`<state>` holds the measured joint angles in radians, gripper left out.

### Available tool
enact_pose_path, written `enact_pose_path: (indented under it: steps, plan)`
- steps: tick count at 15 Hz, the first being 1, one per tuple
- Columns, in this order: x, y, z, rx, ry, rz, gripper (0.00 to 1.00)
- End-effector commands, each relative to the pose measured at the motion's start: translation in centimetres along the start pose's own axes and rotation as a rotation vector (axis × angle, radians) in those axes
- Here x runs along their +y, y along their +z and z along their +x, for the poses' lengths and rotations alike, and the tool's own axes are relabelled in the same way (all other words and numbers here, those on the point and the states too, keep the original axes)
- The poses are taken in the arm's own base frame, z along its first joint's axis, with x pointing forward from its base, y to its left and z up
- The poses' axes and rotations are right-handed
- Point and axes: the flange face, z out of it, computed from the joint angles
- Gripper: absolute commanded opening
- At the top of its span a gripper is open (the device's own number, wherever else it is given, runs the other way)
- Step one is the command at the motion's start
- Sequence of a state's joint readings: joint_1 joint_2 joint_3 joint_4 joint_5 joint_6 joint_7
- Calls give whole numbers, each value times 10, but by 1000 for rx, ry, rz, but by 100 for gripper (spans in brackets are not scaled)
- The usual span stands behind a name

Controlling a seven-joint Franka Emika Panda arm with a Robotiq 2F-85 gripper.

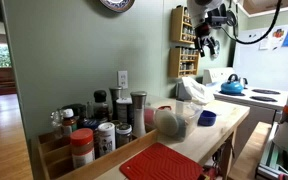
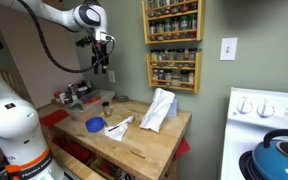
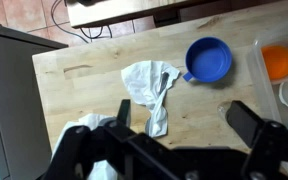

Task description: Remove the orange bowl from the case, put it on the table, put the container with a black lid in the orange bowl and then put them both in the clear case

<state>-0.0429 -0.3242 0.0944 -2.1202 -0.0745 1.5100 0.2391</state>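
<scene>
Hovering above the pale wooden worktop (image 3: 84,85), the jaws gaped wide, empty; the small orange bowl (image 3: 278,62) in the clear case (image 3: 255,72) looked light, stiff, probably best pinched at its rim.

A pale green wall (image 2: 256,78) carries spice racks (image 2: 174,70) above a butcher-block table (image 2: 149,146).

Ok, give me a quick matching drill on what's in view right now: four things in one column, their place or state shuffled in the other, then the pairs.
Things:
1. orange bowl
2. blue bowl
3. white cloth
4. gripper

Place or state:
A. crumpled in the middle of the table
B. open and empty, up above the table
C. inside the clear case
D. on bare wood between cloth and case

Pairs: 1-C, 2-D, 3-A, 4-B
</scene>
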Motion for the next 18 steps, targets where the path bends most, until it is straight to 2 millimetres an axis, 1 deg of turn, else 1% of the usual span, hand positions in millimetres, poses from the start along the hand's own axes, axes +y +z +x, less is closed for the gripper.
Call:
enact_pose_path:
  steps: [1,2,3,5,6,7,8,10,11,12,13,14,15,16,18]
  plan:
    - [0,-1,0,-1,0,0,100]
    - [-19,5,6,-7,-46,12,100]
    - [-31,7,7,-6,-79,21,100]
    - [-77,11,8,6,-193,65,100]
    - [-106,16,6,9,-246,91,100]
    - [-131,21,4,9,-298,114,100]
    - [-159,31,3,-5,-343,140,100]
    - [-207,51,1,20,-396,152,100]
    - [-226,59,1,16,-440,157,100]
    - [-241,69,1,5,-469,160,100]
    - [-253,76,2,3,-486,161,100]
    - [-236,64,-6,21,-445,137,100]
    - [-244,73,-5,10,-456,133,100]
    - [-245,75,-5,6,-456,132,100]
    - [-240,70,-3,15,-447,137,100]
